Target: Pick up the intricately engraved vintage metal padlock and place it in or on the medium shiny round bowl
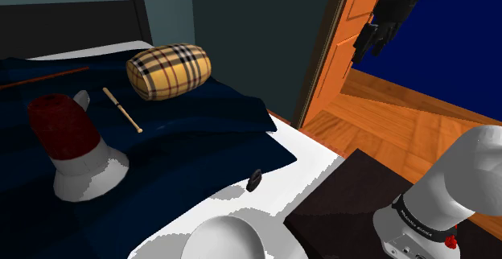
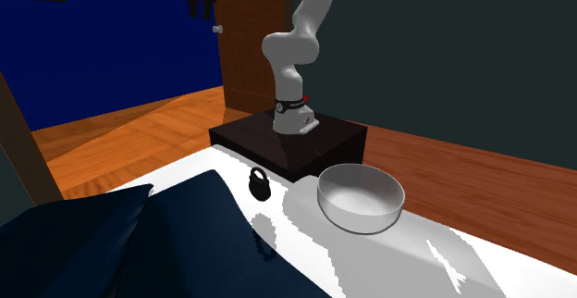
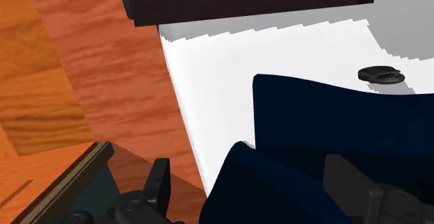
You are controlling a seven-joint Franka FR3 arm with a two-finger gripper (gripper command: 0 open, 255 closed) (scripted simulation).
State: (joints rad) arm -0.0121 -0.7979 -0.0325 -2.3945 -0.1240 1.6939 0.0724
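Note:
The padlock (image 1: 254,180) is small and dark, and it stands on the white sheet near the edge of the navy blanket (image 1: 185,129). In the second exterior view the padlock (image 2: 259,183) sits just left of the round pale bowl (image 2: 361,197). The bowl (image 1: 225,241) lies at the shoulder view's bottom edge. My gripper (image 1: 364,52) hangs high over the wooden floor, far from both, near the orange door. In the second exterior view the gripper (image 2: 198,3) is at the top edge. The wrist view shows my gripper (image 3: 254,188) open, with the padlock (image 3: 380,74) far ahead.
A plaid bolster (image 1: 170,70), a wooden stick (image 1: 122,109) and a red-topped white object (image 1: 74,145) rest on the blanket. The dark stand (image 1: 346,201) abuts the bed. The orange door (image 1: 342,32) and wooden floor (image 2: 139,130) lie beyond.

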